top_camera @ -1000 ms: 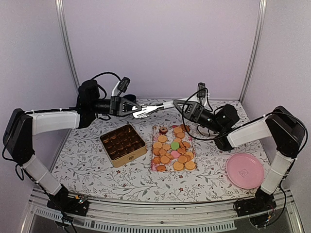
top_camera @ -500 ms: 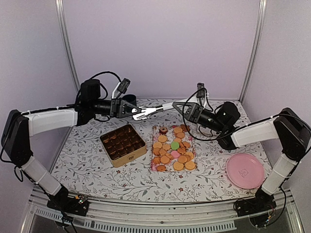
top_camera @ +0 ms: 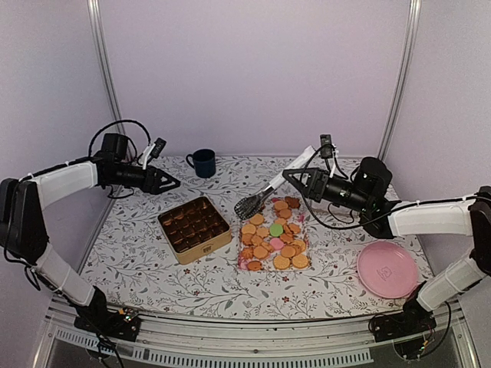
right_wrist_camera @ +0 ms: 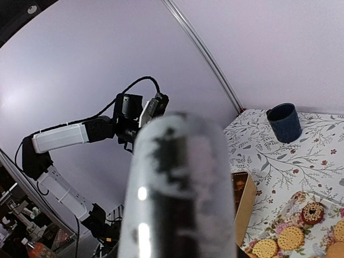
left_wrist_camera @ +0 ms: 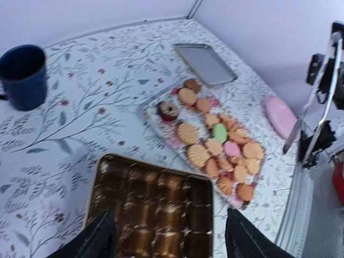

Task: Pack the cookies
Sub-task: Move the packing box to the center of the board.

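Observation:
The cookies [top_camera: 272, 234], mostly golden-orange with one green, one pink and one dark, lie on a floral tray [top_camera: 242, 259] in the middle of the table. Left of them stands an open gold tin [top_camera: 194, 228] with brown compartments. My right gripper [top_camera: 295, 177] is shut on metal tongs [top_camera: 265, 195], whose scalloped tips hang just above the tray's far left corner. The tongs' handle [right_wrist_camera: 183, 183] blocks the lower middle of the right wrist view. My left gripper [top_camera: 170, 183] is open and holds nothing, back at the far left; in its wrist view [left_wrist_camera: 169, 215] it looks down over the tin [left_wrist_camera: 150, 209] and cookies [left_wrist_camera: 215, 145].
A dark blue mug [top_camera: 203, 162] stands at the back. A pink plate [top_camera: 387, 269] sits at the front right. A flat silver lid [left_wrist_camera: 204, 63] lies beyond the cookie tray in the left wrist view.
My left gripper has opened, let go of the tongs and pulled back to the left. The right gripper now carries the tongs alone, their tips lowered toward the cookies.

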### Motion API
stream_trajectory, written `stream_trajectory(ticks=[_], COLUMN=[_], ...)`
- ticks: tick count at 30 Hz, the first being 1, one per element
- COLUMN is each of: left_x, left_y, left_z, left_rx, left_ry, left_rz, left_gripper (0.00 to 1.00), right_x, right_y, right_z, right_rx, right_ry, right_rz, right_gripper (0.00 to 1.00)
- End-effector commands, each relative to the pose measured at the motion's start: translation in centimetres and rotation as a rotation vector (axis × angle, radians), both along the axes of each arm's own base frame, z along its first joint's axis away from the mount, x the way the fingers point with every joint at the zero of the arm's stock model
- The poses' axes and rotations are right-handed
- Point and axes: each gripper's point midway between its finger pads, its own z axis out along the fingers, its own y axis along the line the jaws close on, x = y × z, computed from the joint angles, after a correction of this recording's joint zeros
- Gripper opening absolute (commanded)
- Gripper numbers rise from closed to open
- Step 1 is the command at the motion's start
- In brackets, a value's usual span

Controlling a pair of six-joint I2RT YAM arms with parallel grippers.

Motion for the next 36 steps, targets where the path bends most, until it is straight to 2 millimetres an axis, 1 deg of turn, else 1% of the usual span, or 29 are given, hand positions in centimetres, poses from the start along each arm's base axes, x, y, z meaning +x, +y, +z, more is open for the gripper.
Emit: stream_trajectory(ticks=[1,2,4,6,9,12,15,18,20,23,27,28,32,36], left_x=[1.1,1.2,1.0,1.0,1.0,0.9,0.7,0.6,0.5,0.4,0.9,1.0,1.6,1.8], left_y=[6.9,8.0,8.9,9.3,9.5,9.5,9.3,9.1,8.9,8.4,8.0,8.0,7.8,6.8], left_z=[-5.7,-6.8,-9.2,-10.9,-12.7,-13.9,-14.7,-15.4,-15.8,-16.2,-16.5,-16.5,-16.5,-16.0], left_rx=[0.300,0.330,0.386,0.416,0.435,0.445,0.432,0.454,0.486,0.528,0.607,0.625,0.689,0.711], left_ry=[0.002,0.021,0.059,0.091,0.149,0.201,0.241,0.249,0.235,0.196,0.113,0.093,0.010,-0.088], left_rz=[0.118,0.140,0.146,0.146,0.152,0.157,0.161,0.159,0.153,0.121,0.087,0.078,0.034,-0.038], left_gripper=[0.68,0.67,0.66,0.66,0.66,0.66,0.66,0.66,0.64,0.56,0.41,0.35,0.24,0.13], right_x=[0.6,0.7,1.1,1.6,1.9,1.9,1.7,1.5,1.3,1.2,0.9,0.9,0.8,0.7], right_y=[-1.5,-1.6,-1.8,-2.1,-2.6,-3.2,-3.8,-4.1,-4.3,-4.3,-4.6,-4.7,-5.1,-5.5], right_z=[-0.2,-0.9,-1.4,-1.8,-2.0,-1.9,-1.8,-1.8,-1.9,-1.9,-1.8,-1.7,-1.8,-1.8], right_rx=[-0.106,-0.142,-0.185,-0.221,-0.257,-0.281,-0.295,-0.303,-0.307,-0.309,-0.316,-0.319,-0.342,-0.364], right_ry=[-0.061,-0.060,-0.065,-0.075,-0.091,-0.113,-0.128,-0.136,-0.133,-0.135,-0.143,-0.144,-0.151,-0.157], right_rz=[-0.097,-0.108,-0.132,-0.164,-0.207,-0.245,-0.270,-0.278,-0.279,-0.278,-0.282,-0.285,-0.296,-0.310], right_gripper=[0.34,0.34,0.34,0.34,0.34,0.34,0.34,0.34,0.34,0.34,0.34,0.34,0.34,0.34])
